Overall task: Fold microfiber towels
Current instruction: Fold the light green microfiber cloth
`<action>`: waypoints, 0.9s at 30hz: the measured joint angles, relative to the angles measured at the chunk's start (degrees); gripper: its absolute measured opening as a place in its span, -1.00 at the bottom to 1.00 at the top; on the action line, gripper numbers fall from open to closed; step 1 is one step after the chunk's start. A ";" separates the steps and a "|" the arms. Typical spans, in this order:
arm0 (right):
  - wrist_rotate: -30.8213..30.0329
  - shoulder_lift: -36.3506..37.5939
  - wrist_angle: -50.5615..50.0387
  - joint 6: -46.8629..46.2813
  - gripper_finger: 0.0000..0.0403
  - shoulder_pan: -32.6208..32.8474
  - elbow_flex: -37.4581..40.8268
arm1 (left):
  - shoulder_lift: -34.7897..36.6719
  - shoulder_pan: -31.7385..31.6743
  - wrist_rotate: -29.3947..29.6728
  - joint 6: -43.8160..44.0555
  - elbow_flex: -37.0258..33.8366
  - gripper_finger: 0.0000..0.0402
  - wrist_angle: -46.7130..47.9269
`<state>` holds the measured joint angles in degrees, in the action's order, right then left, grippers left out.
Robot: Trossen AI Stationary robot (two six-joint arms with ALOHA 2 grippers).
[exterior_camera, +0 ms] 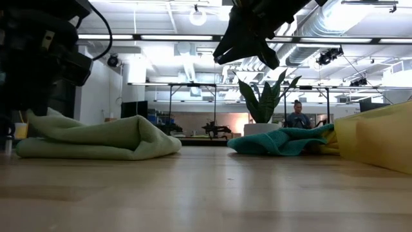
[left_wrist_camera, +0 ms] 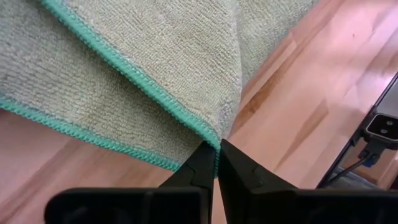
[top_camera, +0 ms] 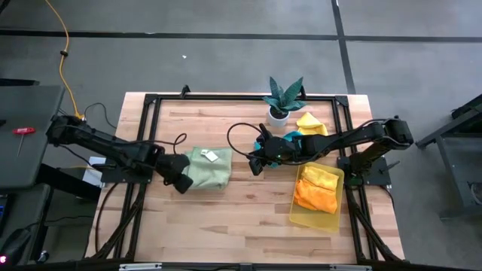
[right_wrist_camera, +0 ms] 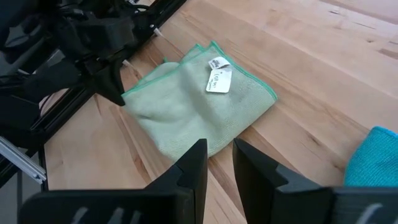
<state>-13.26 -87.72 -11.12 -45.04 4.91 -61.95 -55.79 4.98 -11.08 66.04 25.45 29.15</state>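
pale green towel (left_wrist_camera: pixel 143 62): nubby, teal-stitched hem, folded | left gripper (left_wrist_camera: pixel 217 163): pinching its corner

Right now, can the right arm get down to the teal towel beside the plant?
Probably yes. The right end effector hangs empty above the table, the teal towel lies uncovered close by, and nothing stands between them; the plant sits farther back.

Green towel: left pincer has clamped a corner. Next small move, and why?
Probably let go of that corner. The left pincer is shut on the teal-stitched corner, and the towel lies loosely doubled on the table, its label up. The right pincer hangs above, holding nothing.
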 joint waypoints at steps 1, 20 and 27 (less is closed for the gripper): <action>-0.02 0.00 -0.01 0.01 -0.66 0.02 0.00 | 0.00 0.37 0.37 0.00 0.00 -0.96 0.02; -0.02 0.00 -0.04 0.02 -0.66 0.00 0.00 | -0.07 5.34 5.20 3.85 0.00 -0.97 2.49; -0.02 0.00 -0.13 0.04 -0.66 0.00 0.00 | -0.07 6.14 6.65 4.32 0.00 -0.88 4.16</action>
<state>-13.28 -87.72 -11.25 -44.99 4.91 -61.95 -55.86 11.11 -4.43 70.36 25.45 33.31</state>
